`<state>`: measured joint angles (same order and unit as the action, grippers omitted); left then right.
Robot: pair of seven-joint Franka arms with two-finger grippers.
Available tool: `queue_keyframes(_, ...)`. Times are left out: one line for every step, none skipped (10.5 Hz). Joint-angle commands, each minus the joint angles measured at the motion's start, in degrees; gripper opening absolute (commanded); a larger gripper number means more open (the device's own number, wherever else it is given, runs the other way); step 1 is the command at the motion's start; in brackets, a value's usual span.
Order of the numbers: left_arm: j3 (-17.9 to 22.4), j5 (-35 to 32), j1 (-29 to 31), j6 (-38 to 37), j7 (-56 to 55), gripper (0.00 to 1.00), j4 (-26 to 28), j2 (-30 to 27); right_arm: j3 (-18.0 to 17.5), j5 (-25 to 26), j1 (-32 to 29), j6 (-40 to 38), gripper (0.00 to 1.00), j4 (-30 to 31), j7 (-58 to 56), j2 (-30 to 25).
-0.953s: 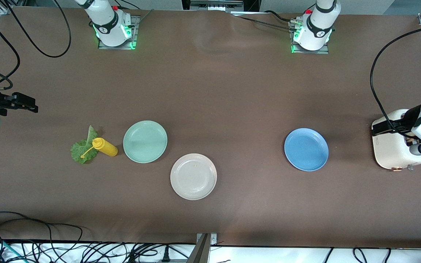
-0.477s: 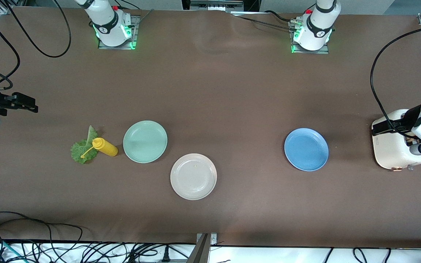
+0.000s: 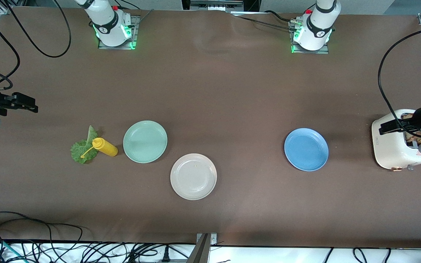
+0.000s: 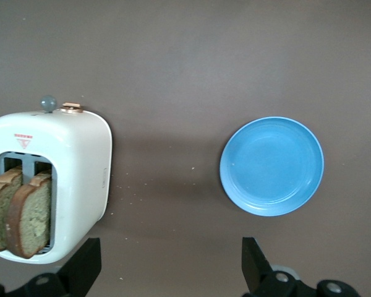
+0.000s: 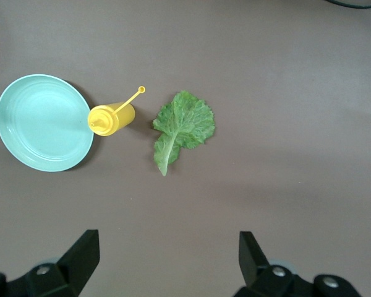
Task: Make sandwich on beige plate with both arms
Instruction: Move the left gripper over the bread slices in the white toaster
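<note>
Two brown bread slices (image 4: 18,213) stand upright in the toaster, the lettuce leaf (image 3: 83,148) lies flat, and the beige plate (image 3: 193,176) sits bare.

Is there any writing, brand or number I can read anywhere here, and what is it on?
None can be read.
Toaster: a small red mark on top beside the slots, too small to read.
Toaster side: a tiny dark mark, unreadable.
Arm bases and: a small round logo on each black band, too small to read.
Beige plate, mint-green plate, blue plate and yellow squeeze bottle: no writing visible.
</note>
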<state>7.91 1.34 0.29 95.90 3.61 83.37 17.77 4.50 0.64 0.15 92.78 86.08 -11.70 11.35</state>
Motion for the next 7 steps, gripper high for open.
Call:
queue_keyframes(0.18,0.68,1.64,-0.63,4.64,1.00,-0.14,-0.11,-0.28,0.41,-0.24,-1.20,1.00,-0.74,0.53,-0.28)
queue_keyframes(0.18,0.59,2.52,-0.63,5.87,1.00,-0.14,-0.11,-0.28,0.41,-0.24,-1.20,1.00,-0.74,0.53,-0.28)
queue_keyframes(0.27,0.59,3.57,-0.63,7.19,1.00,-0.14,0.15,-0.28,0.24,-0.24,-1.28,1.00,-0.74,0.62,-0.36)
queue_keyframes(0.27,0.59,4.89,-0.63,9.20,1.00,-0.32,0.68,-0.28,0.32,-0.24,-1.28,1.00,-0.74,0.62,-0.28)
queue_keyframes(0.27,0.59,6.03,-0.54,10.09,1.00,-0.49,1.12,-0.20,0.24,-0.24,-1.28,1.00,-0.74,0.62,-0.28)
queue_keyframes(0.27,0.50,7.35,-0.45,10.89,1.00,-0.75,1.99,-0.28,0.24,-0.24,-1.28,1.00,-0.74,0.62,-0.36)
queue_keyframes(0.36,0.50,8.32,-0.19,12.37,1.00,-0.76,3.13,-0.28,0.24,-0.24,-1.28,1.00,-0.74,0.62,-0.36)
